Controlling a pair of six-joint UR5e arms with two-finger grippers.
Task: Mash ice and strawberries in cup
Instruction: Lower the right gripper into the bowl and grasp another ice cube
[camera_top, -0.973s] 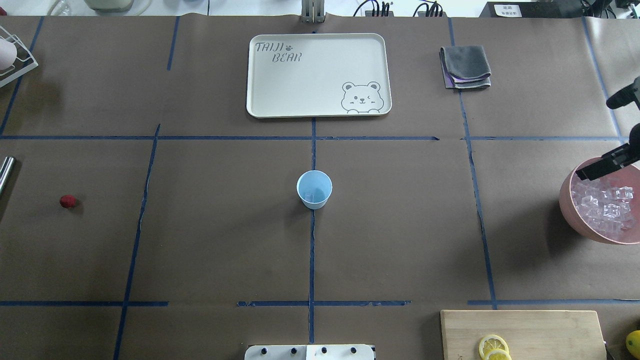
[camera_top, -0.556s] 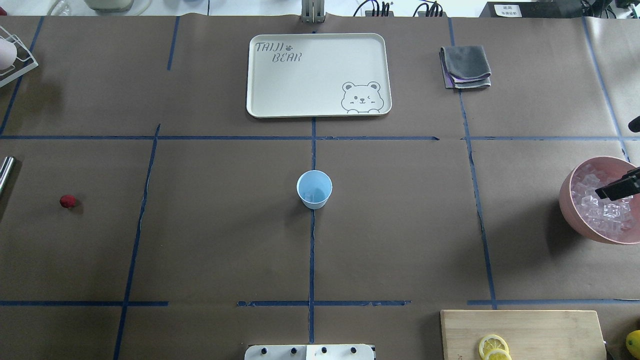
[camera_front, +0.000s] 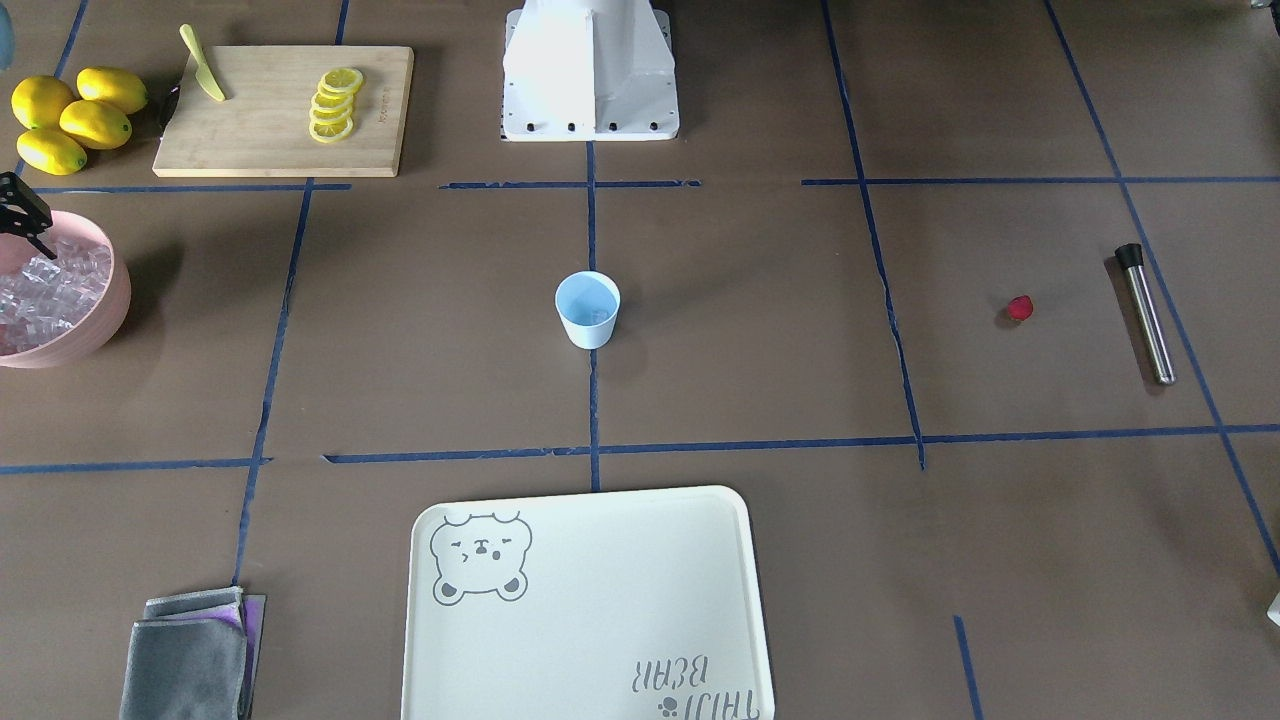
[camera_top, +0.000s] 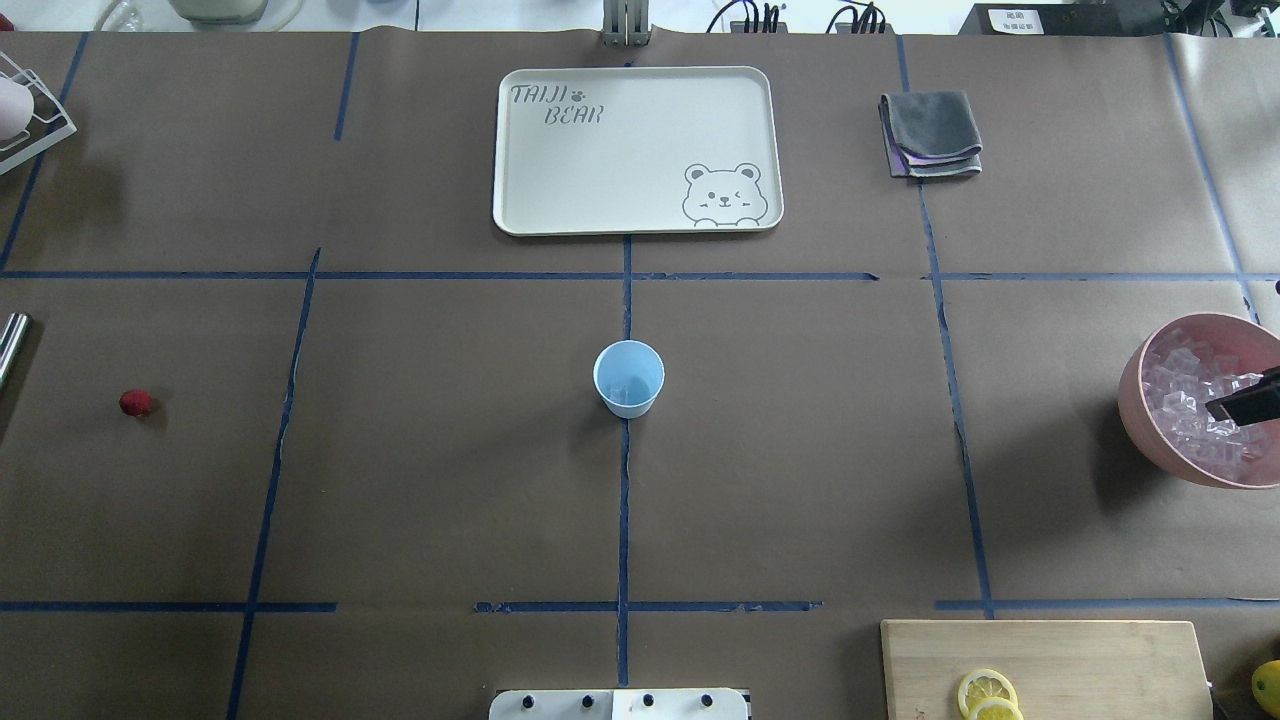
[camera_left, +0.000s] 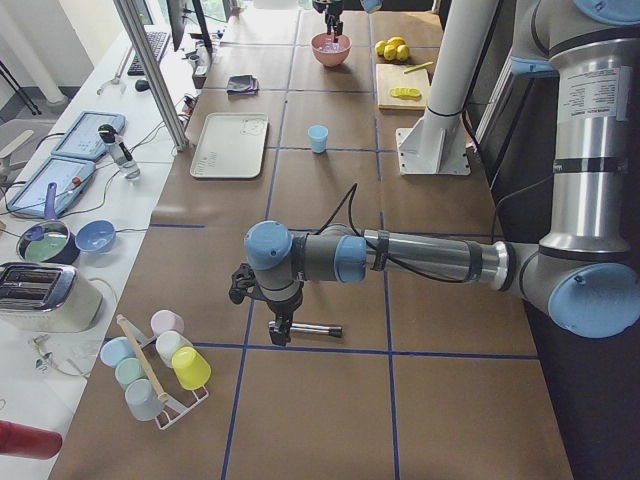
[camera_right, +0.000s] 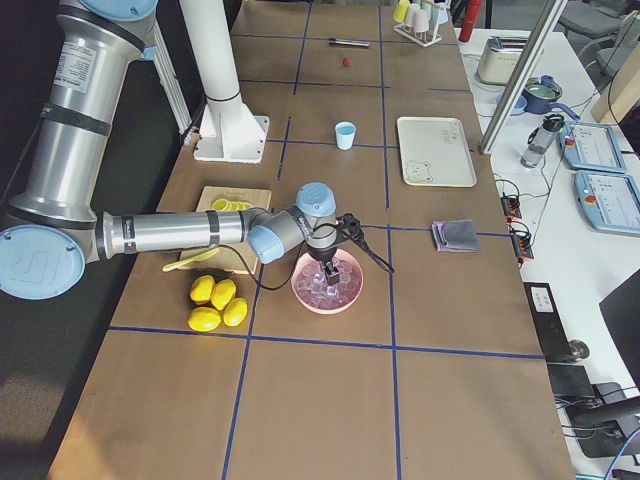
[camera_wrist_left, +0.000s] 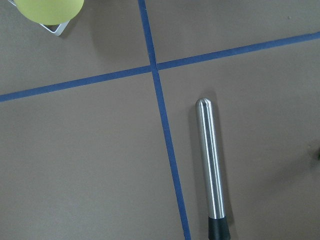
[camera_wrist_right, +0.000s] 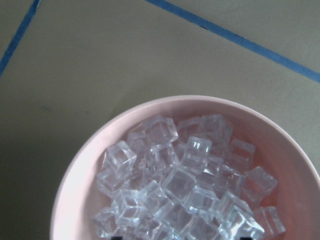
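Overhead exterior, TAIJI BEAR tray (camera_top: 620, 170), plain cup (camera_top: 628, 380)

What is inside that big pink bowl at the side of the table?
The pink bowl holds a heap of clear ice cubes, piled on one another. The bowl's bottom, and anything that might lie beneath the cubes, is covered and cannot be seen.

Table (camera_top: 450, 480) w/ cup (camera_top: 628, 379), strawberry (camera_top: 135, 403), tray (camera_top: 620, 160), pink bowl (camera_top: 1138, 420), cloth (camera_top: 930, 133), board (camera_top: 1080, 660), steel rod (camera_front: 1145, 312).
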